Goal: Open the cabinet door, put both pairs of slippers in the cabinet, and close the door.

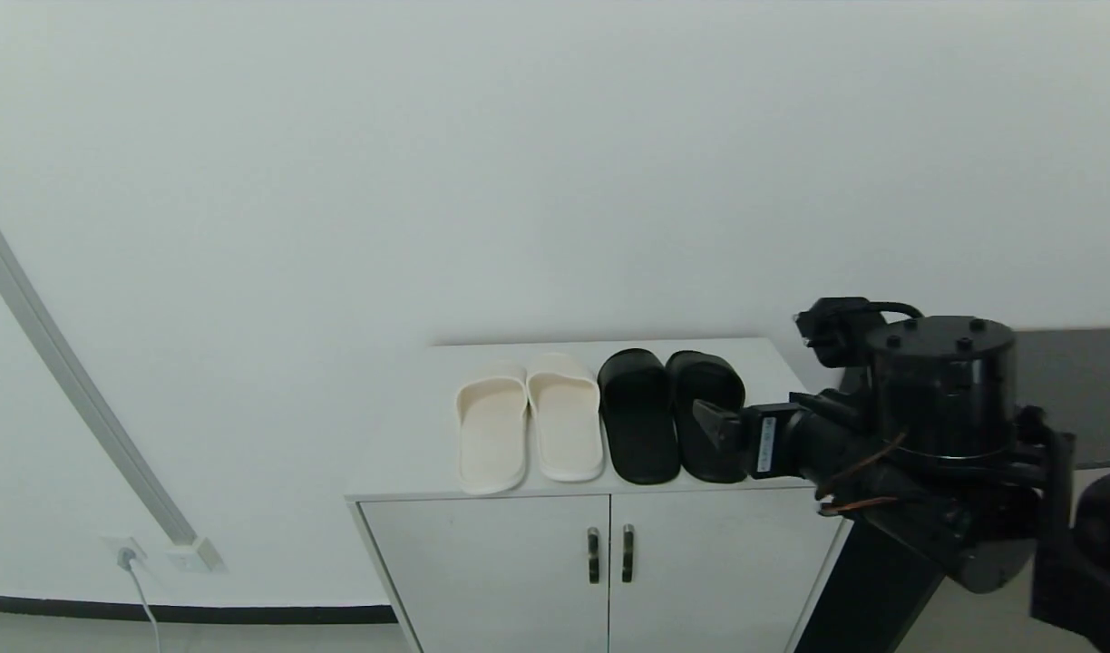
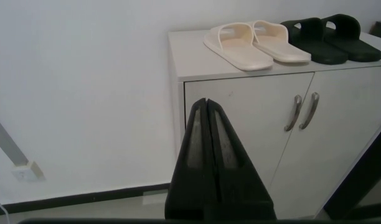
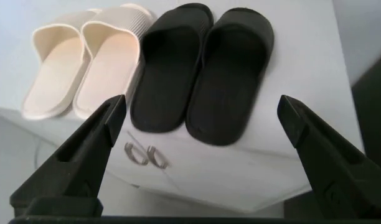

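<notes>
The white cabinet [image 1: 401,458] stands against the wall with both doors closed, its two dark handles [image 1: 609,554] side by side at the middle. On its top lie a cream pair of slippers [image 1: 528,422] and, to their right, a black pair of slippers [image 1: 668,415]. My right gripper [image 1: 714,422] hovers open at the right black slipper; in the right wrist view its fingers spread wide [image 3: 203,104] over the black pair [image 3: 200,68], with the cream pair [image 3: 78,62] beside them. My left gripper [image 2: 206,104] is shut on nothing, low, facing the cabinet's left door [image 2: 240,118].
A grey cable duct [image 1: 65,363] runs diagonally down the wall to a socket with a plug [image 1: 124,551] at lower left. A dark surface [image 1: 1076,390] lies to the right of the cabinet. Floor space is free left of the cabinet.
</notes>
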